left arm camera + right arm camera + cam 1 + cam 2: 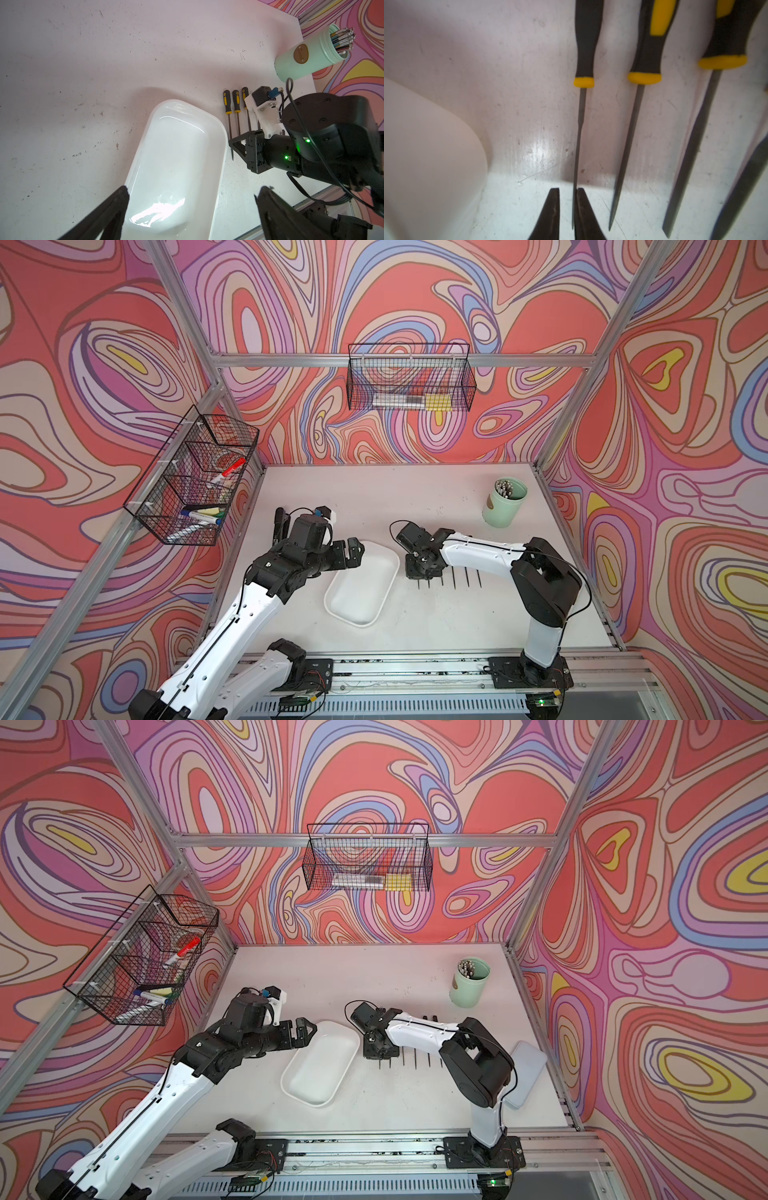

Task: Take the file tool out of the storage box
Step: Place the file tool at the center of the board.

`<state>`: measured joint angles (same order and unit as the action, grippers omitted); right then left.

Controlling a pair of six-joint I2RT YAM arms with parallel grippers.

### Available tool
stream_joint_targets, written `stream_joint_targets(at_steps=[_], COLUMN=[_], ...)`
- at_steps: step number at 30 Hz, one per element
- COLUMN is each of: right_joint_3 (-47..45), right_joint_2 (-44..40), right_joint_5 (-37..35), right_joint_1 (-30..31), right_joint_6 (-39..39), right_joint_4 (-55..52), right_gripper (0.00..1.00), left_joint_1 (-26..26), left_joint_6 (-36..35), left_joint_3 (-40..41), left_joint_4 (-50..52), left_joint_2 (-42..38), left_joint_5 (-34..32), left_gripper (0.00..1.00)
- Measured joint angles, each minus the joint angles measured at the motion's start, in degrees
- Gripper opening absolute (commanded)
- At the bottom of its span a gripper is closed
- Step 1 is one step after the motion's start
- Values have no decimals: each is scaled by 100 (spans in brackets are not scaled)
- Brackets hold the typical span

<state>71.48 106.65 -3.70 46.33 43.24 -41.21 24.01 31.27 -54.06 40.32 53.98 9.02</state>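
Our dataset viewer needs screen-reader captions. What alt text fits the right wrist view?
The right gripper, jaws slightly apart, straddles the tip end of the thinnest file, which lies in a row of files with black-and-yellow handles on the white table. A rounded corner of the white storage box shows beside them.

Left arm [249,605]: reaches from the near left toward the middle, forearm rising, wrist roughly level.
Left tool [356,552]: jaws spread wide, facing right.
Right arm [478,553]: elbow raised on the right, forearm stretched leftward.
Right tool [568,190]: pointed straight down, jaws parted by a narrow gap.
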Motion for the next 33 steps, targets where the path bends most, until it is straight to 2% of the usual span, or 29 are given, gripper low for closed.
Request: stream_joint_targets(at_steps=[2, 4, 8, 10, 11, 17, 24, 29, 33], right_joint_3=[151, 315, 431, 435, 437, 109, -1185, -2083, -2946], right_joint_2=[-11, -66, -479, -828, -973, -1921, -3178, -3659, -3866], right_joint_5=[-85, -205, -439, -553, -592, -516, 57, 181, -7], right_joint_1=[0, -2, -57, -140, -190, -761, -2157, -2743, -2962], right_joint_6=[-68, -170, -459, -734, -846, -1768, -2649, -3115, -3362], right_joint_4=[-111, -249, -393, -442, -448, -31, 977, 2037, 2964], right_gripper=[22, 31, 69, 93, 98, 98, 98, 98, 98], left_joint_1=[0, 0, 0, 0, 0, 0, 0, -2, 0], left_joint_6=[0, 0, 0, 2, 2, 2, -7, -81, -96], left_joint_3=[4, 9, 13, 17, 20, 46, 57, 59, 153], left_joint_4=[0, 0, -4, -4, -7, -44, -79, -271, -654], left_joint_2=[-15, -26, -28, -31, -31, -28, -26, 63, 323], left_joint_5=[-2, -2, -7, -24, -33, -197, -645, -988, -1176], left_gripper=[99, 99, 99, 99, 99, 99, 99, 99, 99])
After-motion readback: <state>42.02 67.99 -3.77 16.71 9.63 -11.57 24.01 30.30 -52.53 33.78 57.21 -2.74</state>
